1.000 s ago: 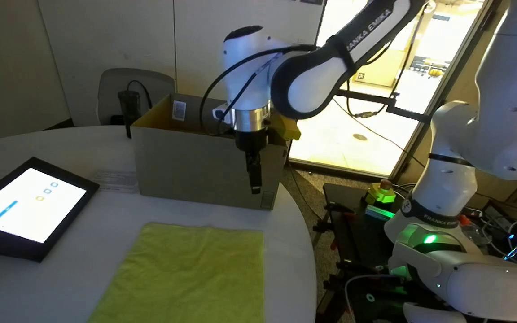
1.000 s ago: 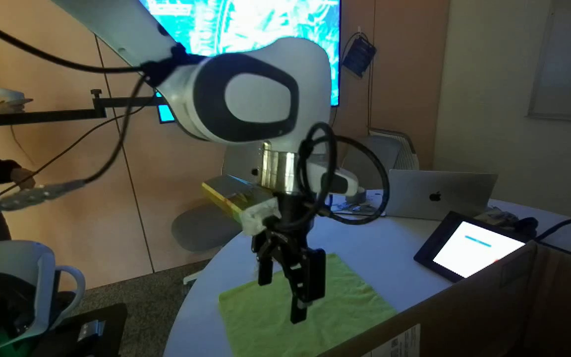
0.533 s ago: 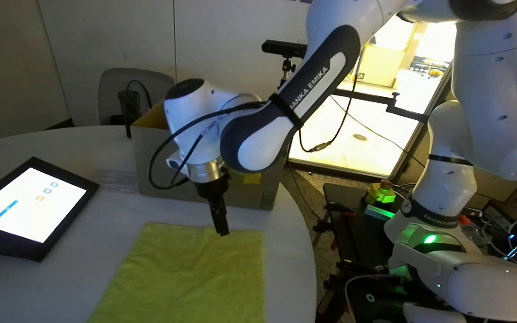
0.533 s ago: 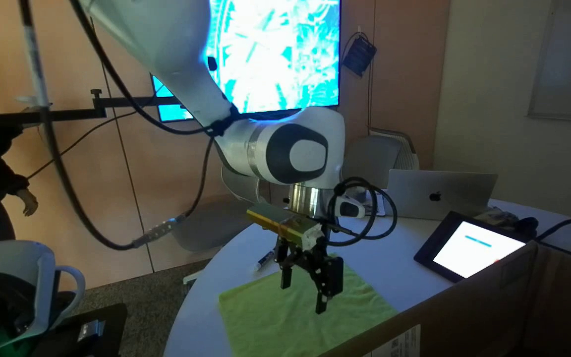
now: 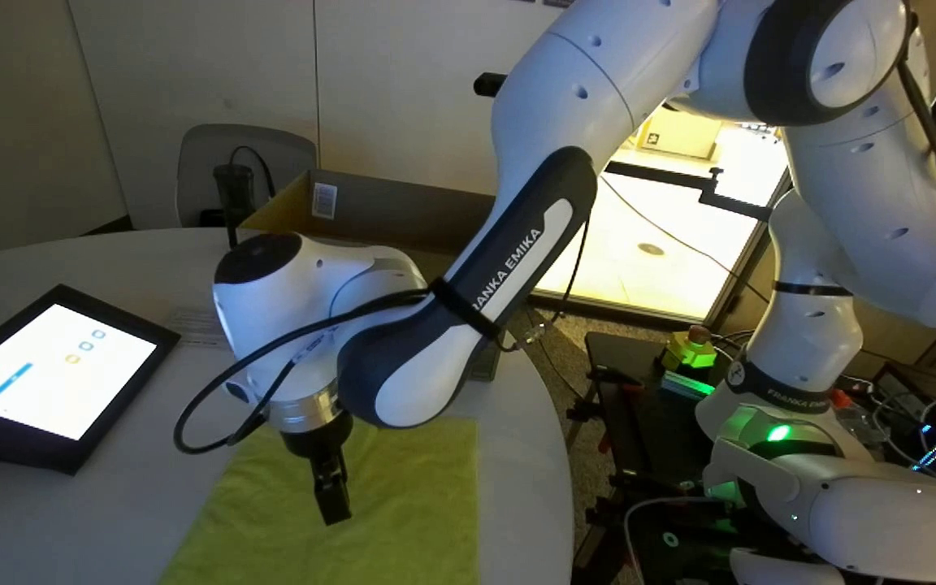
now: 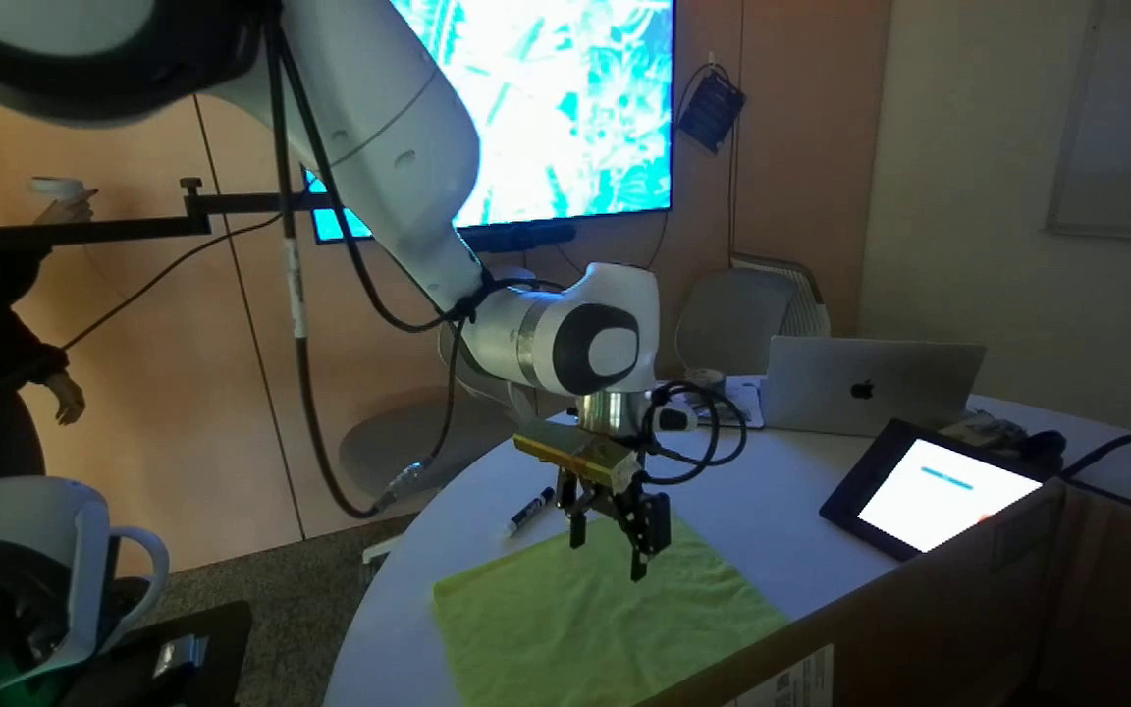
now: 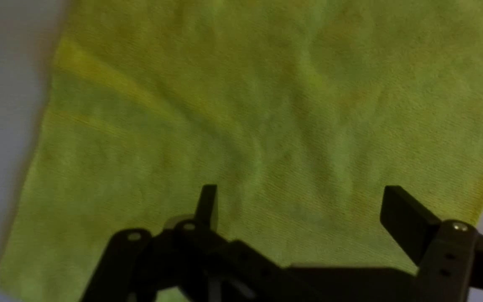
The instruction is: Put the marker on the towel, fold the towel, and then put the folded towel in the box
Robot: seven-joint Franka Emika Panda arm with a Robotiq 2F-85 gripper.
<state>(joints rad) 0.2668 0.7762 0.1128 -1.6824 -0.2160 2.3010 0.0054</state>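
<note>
"Marker (image 6: pixel 530 513): where was it?"

"On the table (image 6: pixel 752 491), just beside the towel (image 6: pixel 575 609), not touching it."

"And the gripper (image 7: pixel 302 202)?"

"Spread wide above the towel, holding nothing. I judged the first step was in hand, fetching the marker; next it likely needed to line up over that, then lower and close."

"What lay around?"

"The towel was flat and faintly creased on the white tabletop. The open box (image 6: pixel 958 609) stood there too, with a tablet (image 5: pixel 54 374) and laptop (image 6: pixel 875 388). Beyond were a chair (image 6: pixel 732 314) and a lit wall screen (image 6: pixel 575 118)."
</note>
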